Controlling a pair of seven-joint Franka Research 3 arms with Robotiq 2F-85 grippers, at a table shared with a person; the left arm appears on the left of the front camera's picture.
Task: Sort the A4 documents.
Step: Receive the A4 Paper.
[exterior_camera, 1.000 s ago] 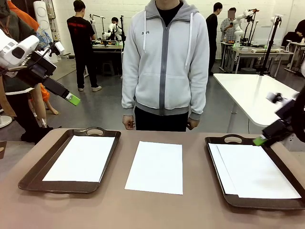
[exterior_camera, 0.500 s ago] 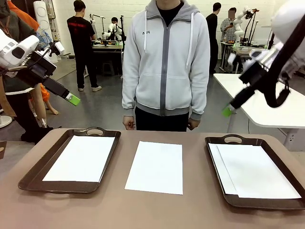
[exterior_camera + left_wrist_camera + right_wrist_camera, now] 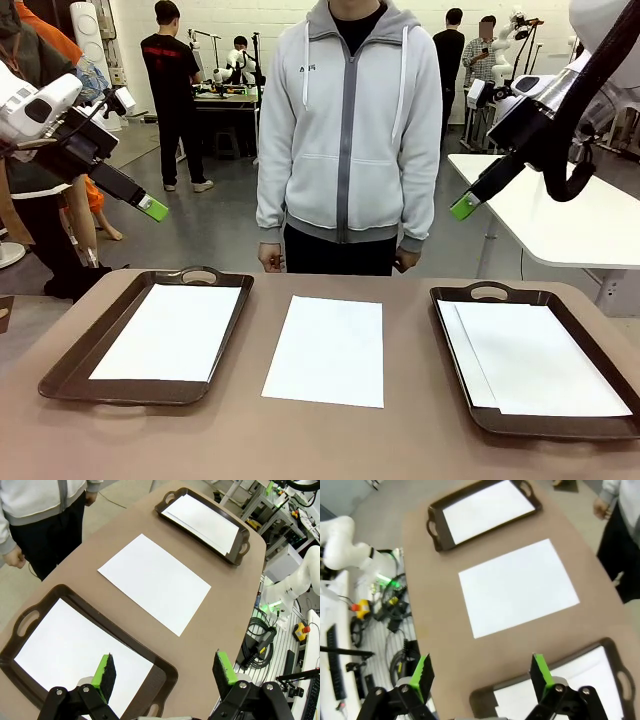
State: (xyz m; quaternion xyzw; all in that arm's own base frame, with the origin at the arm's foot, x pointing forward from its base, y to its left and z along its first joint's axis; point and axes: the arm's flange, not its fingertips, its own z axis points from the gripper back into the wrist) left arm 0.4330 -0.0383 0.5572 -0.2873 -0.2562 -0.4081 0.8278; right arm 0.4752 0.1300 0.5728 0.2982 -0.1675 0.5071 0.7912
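Front view: I hold both grippers, left gripper (image 3: 164, 669) and right gripper (image 3: 481, 676), raised, jaws wide and empty, above one loose A4 sheet (image 3: 327, 349) between trays (image 3: 70, 360).

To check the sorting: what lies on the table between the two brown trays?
One white A4 sheet lies flat on the bare tabletop between the left tray and right tray, touching neither, clearest in the front view.

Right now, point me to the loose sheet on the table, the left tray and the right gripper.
Loose sheet (image 3: 326, 349), front view, middle of the paper lying between the trays.
Left tray (image 3: 199, 274), front view, far rim by the handle.
Right gripper (image 3: 479, 673), right wrist view, midway between its open fingers.
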